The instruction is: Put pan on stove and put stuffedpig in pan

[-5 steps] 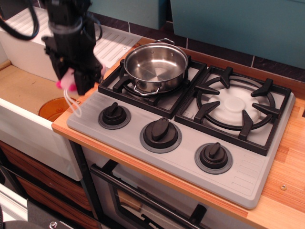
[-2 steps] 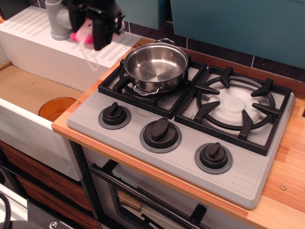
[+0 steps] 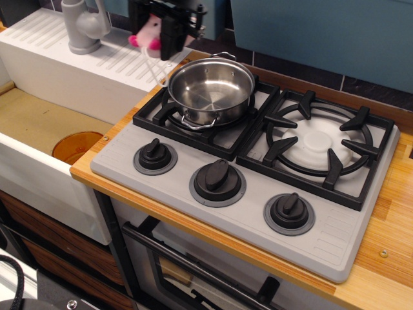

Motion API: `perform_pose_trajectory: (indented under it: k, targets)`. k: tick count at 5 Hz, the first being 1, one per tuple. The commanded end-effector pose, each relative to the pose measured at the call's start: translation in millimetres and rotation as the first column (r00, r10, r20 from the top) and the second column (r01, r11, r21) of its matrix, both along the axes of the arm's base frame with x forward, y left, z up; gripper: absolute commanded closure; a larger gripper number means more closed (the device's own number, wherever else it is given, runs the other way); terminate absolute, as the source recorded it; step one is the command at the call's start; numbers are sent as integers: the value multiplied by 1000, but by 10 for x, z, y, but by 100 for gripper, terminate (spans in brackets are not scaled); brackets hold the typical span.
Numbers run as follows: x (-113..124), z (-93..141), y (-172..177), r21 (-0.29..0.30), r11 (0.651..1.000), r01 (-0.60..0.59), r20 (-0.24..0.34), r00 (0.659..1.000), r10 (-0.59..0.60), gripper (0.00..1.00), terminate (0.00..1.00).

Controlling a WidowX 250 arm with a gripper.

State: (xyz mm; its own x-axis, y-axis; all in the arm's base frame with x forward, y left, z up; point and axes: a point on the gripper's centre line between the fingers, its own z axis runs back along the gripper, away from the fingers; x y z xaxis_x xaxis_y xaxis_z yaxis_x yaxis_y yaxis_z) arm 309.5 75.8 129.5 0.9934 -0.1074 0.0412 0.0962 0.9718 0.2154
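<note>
1. Since a second ago the small light-pink plush pig has travelled up from beside the stove's left edge to above and left of the pan.
2. Black claw clenched on it; white string loop dangles.
3. Likely light, soft, squashy; body grip suits.
4. Shiny round steel pan sits on grey two-burner stove, left grate; wooden counter beneath.

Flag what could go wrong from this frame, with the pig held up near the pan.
The gripper holds the stuffedpig left of and behind the pan; released here, it would likely miss. Its white string loop dangles low and could snag the pan's rim or handle. The pan sits on the stove grate's left burner; a low approach might knock it.
</note>
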Motion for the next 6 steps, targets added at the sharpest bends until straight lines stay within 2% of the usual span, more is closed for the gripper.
perform_pose_trajectory:
  k: [1, 2, 3, 6]
  targets:
    - [207, 21, -202, -1, 1000, 1, 88, 996, -1, 100, 0]
    - [269, -24, -233, -14, 1000, 19, 105, 994, -18, 100, 0]
    - [286, -47, -241, -21, 999, 25, 116, 993, -23, 0, 0]
    - [300, -51, -191, -49, 998, 33, 121, 992, -27, 0, 0]
